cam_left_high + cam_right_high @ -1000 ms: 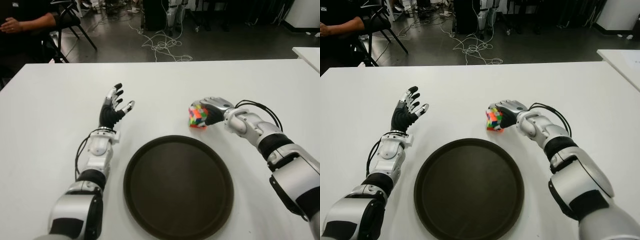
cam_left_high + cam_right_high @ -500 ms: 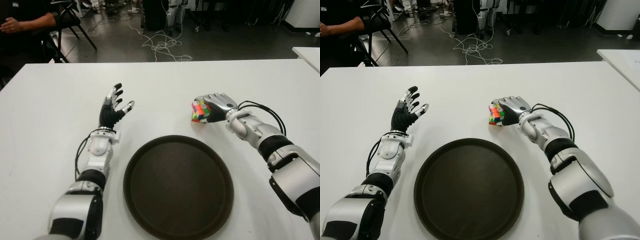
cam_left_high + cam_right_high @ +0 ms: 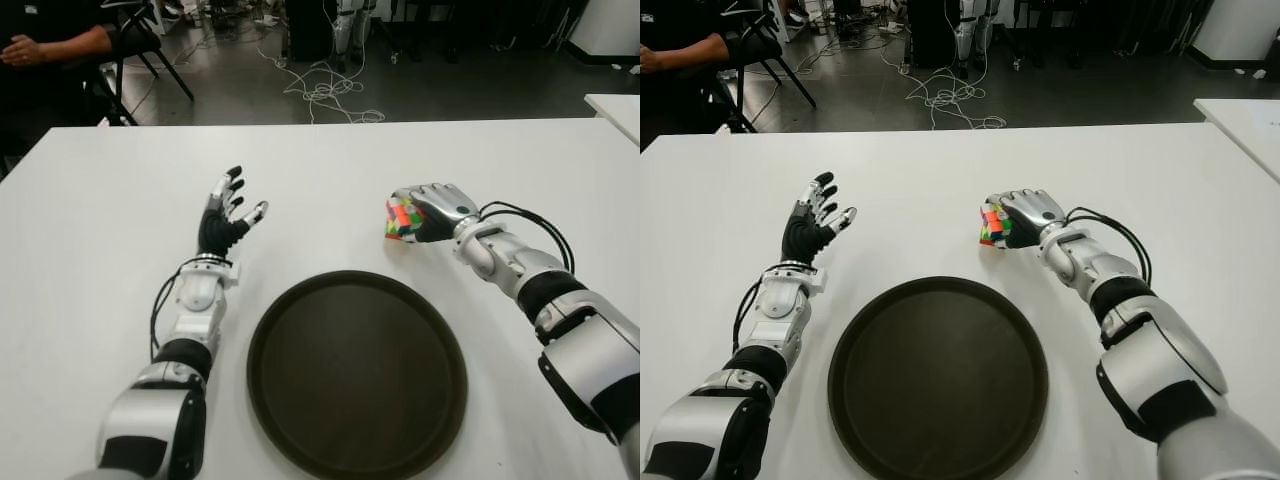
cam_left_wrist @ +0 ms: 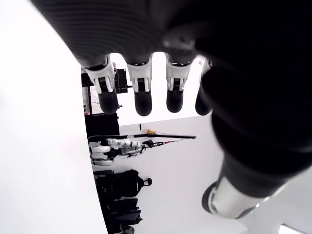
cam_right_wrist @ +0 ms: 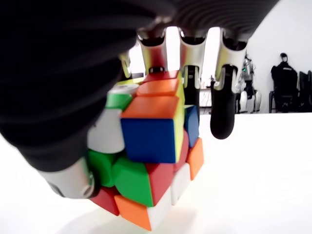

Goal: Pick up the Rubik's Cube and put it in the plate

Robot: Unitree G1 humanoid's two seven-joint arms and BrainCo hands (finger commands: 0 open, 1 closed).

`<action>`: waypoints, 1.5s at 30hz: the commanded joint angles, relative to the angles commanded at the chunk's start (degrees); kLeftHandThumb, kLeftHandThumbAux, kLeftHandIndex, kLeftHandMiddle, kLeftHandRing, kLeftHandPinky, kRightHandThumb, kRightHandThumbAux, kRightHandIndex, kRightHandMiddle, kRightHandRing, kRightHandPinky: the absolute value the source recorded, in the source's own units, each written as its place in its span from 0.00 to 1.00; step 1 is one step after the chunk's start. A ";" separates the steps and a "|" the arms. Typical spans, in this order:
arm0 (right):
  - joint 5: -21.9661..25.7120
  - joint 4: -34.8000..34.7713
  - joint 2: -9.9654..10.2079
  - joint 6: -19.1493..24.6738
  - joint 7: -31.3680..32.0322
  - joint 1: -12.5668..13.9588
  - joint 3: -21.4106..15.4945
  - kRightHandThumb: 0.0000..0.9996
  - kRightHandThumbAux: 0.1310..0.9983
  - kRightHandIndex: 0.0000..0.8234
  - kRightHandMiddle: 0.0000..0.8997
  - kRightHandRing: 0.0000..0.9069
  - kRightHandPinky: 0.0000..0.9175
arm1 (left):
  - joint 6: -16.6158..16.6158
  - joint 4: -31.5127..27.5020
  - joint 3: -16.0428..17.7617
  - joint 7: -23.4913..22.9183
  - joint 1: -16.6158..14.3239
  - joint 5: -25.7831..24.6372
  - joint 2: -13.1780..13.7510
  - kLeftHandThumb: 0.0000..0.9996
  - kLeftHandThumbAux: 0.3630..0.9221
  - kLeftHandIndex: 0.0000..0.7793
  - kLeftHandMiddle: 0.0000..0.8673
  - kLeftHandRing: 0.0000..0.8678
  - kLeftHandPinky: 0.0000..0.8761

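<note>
The Rubik's Cube (image 3: 402, 218) is a scrambled multicoloured cube, held in my right hand (image 3: 428, 212) just beyond the far right rim of the plate. In the right wrist view the cube (image 5: 151, 161) sits between thumb and curled fingers (image 5: 223, 107), tilted, just above the white table. The plate (image 3: 357, 372) is a round dark brown tray lying near the table's front, with nothing in it. My left hand (image 3: 228, 215) shows to the left of the plate, fingers spread and holding nothing.
The white table (image 3: 110, 200) stretches around the plate. Past its far edge are floor cables (image 3: 325, 90), a chair and a seated person (image 3: 50, 45) at the far left. Another white table corner (image 3: 615, 105) shows at right.
My right hand has carried the cube slightly up and away from the plate's rim, turning it a little. The left hand has not moved.
</note>
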 joint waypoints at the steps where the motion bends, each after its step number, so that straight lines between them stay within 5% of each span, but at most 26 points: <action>1: 0.00 0.06 0.00 0.08 -0.24 -0.02 -0.01 0.70 0.70 0.50 0.52 0.54 0.51 | 0.06 -0.04 0.02 -0.09 0.00 -0.05 0.00 0.00 0.77 0.06 0.10 0.06 0.03; 12: -0.21 -0.07 0.12 0.74 -2.90 0.12 0.09 0.70 0.69 0.50 0.52 0.54 0.52 | -0.16 -0.19 0.09 -0.91 0.16 -0.26 0.10 0.00 0.78 0.06 0.10 0.06 0.03; 19: 1.08 -10.30 -3.90 -2.21 -4.08 1.05 -2.14 0.70 0.69 0.50 0.50 0.53 0.50 | -0.04 -0.05 0.25 -0.97 -0.03 -0.38 0.14 0.00 0.81 0.06 0.10 0.07 0.04; 25: 2.72 -37.05 -7.54 0.32 -1.75 10.35 -7.82 0.70 0.70 0.50 0.49 0.51 0.50 | 0.57 0.07 0.04 -0.46 -0.18 0.11 0.47 0.00 0.80 0.06 0.11 0.07 0.04; 28: 3.16 -43.15 -7.41 -0.02 -2.44 13.05 -9.50 0.70 0.70 0.50 0.50 0.52 0.51 | 0.62 0.17 -0.07 -0.28 -0.22 0.35 0.67 0.00 0.79 0.07 0.11 0.07 0.05; 31: 4.07 -51.03 -5.00 -4.30 -7.13 17.70 -10.51 0.70 0.70 0.51 0.57 0.60 0.62 | 0.40 0.18 -0.28 -0.18 -0.20 0.70 0.85 0.00 0.80 0.07 0.12 0.08 0.04; 37: 4.17 -51.31 -2.01 -10.66 -10.29 21.87 -8.95 0.69 0.70 0.51 0.66 0.70 0.73 | 0.58 0.02 -0.29 -0.64 -0.18 0.54 0.82 0.00 0.79 0.06 0.11 0.07 0.04; 45: 9.73 -51.32 -3.12 -17.51 4.38 22.45 -7.99 0.70 0.69 0.51 0.64 0.69 0.72 | 0.78 -0.07 0.06 -0.70 -0.10 -0.10 0.30 0.00 0.79 0.06 0.11 0.07 0.04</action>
